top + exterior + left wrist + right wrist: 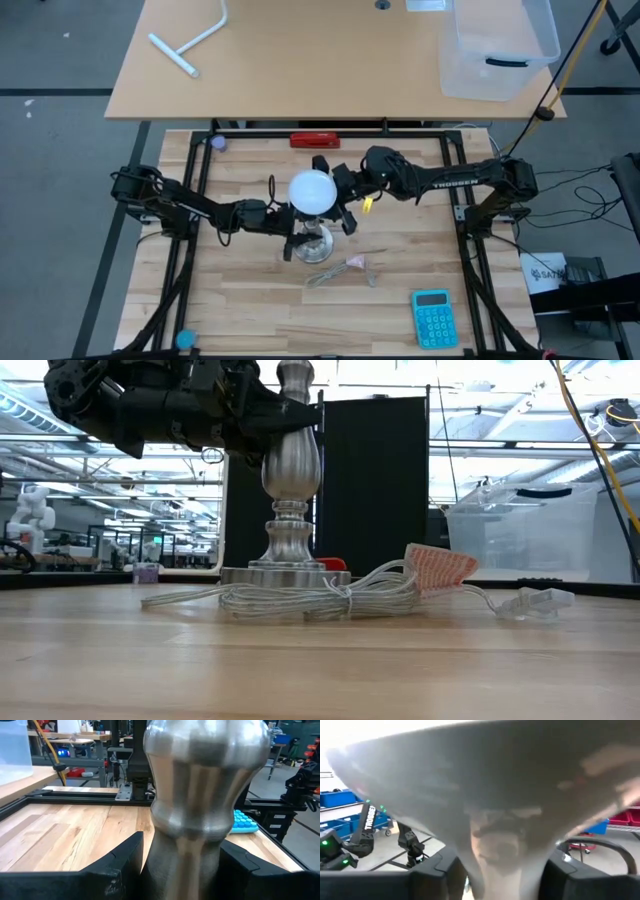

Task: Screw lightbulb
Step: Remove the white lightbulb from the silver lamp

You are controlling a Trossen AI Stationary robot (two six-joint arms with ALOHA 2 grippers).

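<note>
The white lightbulb (311,192) sits dome up on top of the silver lamp stand (290,480), whose round foot (285,575) rests on the wooden table. In the low view the bulb is out of the picture. My left gripper (300,240) comes from the table's left and is shut on the stand's stem. My right gripper (335,195) comes from the right, under the dome, with the bulb's tapered neck (502,845) between its fingers. The screw base is hidden. My left gripper pinches the stand's stem (185,860) between its two fingers, below the bulging part. It comes in about level from the table's left. The stand is upright on its foot. My right gripper has the bulb's tapered neck (475,855) between its two fingers, just under the dome. It comes in about level from the table's right. The neck fills the gap; the blur hides the exact contact. The bulb stands upright on the stand.
A clear cord (300,598) lies coiled at the stand's foot, with a pink plastic piece (440,565) and a clear plug (535,602). A teal calculator (433,318) lies near the front right. A red object (315,140) lies at the far edge.
</note>
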